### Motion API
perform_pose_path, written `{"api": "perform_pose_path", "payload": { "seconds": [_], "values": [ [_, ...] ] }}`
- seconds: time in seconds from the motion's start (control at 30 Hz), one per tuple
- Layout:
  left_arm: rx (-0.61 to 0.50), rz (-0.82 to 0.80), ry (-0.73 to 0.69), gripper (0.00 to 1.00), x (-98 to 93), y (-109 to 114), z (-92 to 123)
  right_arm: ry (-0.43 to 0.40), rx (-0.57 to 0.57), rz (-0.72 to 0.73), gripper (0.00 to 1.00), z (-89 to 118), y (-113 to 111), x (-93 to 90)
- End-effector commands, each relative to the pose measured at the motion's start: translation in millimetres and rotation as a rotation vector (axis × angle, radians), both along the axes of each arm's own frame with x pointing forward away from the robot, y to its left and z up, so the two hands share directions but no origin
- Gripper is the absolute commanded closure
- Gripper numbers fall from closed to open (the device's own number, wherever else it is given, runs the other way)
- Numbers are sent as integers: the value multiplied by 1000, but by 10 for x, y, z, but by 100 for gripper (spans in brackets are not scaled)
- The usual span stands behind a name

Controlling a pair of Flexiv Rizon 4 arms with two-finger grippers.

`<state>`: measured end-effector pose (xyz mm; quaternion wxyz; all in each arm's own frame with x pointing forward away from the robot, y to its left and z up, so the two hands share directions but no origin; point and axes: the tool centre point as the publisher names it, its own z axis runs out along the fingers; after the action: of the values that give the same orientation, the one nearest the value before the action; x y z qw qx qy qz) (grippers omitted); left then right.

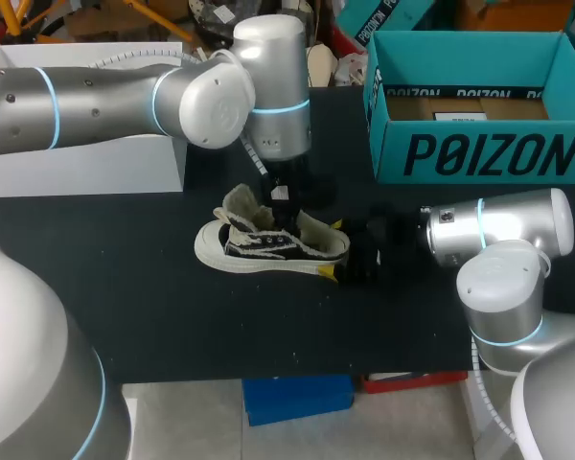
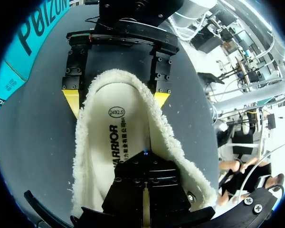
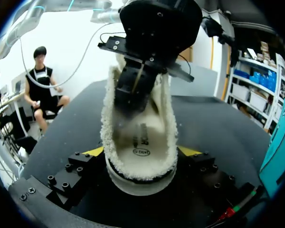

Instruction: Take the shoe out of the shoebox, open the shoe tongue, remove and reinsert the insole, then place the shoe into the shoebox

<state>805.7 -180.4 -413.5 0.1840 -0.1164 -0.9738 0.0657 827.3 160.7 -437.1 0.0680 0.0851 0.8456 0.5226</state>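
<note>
Your right claw clamped on heel of shoe, yellow tips pressing fleece collar from both sides. Shoe upright on black table, toe toward your left, well apart from teal shoebox. Your left claw down inside shoe opening, fingers together above insole.

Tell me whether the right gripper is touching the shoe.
Touching. Left wrist view: the right gripper presses its yellow tips against both sides of the shoe.

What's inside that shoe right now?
Inside the shoe: fluffy lining, a white printed insole, and the left pincer poking in. The toe end is hidden behind that pincer.
</note>
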Motion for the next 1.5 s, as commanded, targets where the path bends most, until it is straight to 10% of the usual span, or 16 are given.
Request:
{"api": "perform_pose_path", "payload": {
  "seconds": [0.03,0.33,0.43,0.6,0.77,1.5],
  "values": [
    [6,2,13,100,1,-37,-72,1,-3,-3,100,-12,7,10],
    [21,-3,9,100,-54,-55,-122,1,-3,-3,100,-12,7,10],
    [24,2,-18,57,-54,-39,-109,1,-3,-3,100,-12,7,10],
    [44,17,-64,31,-43,-17,-85,1,-3,-3,100,-12,7,10],
    [89,57,-149,56,-26,21,-93,1,-3,-3,100,-12,7,10],
    [243,159,-607,62,-22,178,-495,1,-3,-3,100,-12,7,10]
  ]
}}
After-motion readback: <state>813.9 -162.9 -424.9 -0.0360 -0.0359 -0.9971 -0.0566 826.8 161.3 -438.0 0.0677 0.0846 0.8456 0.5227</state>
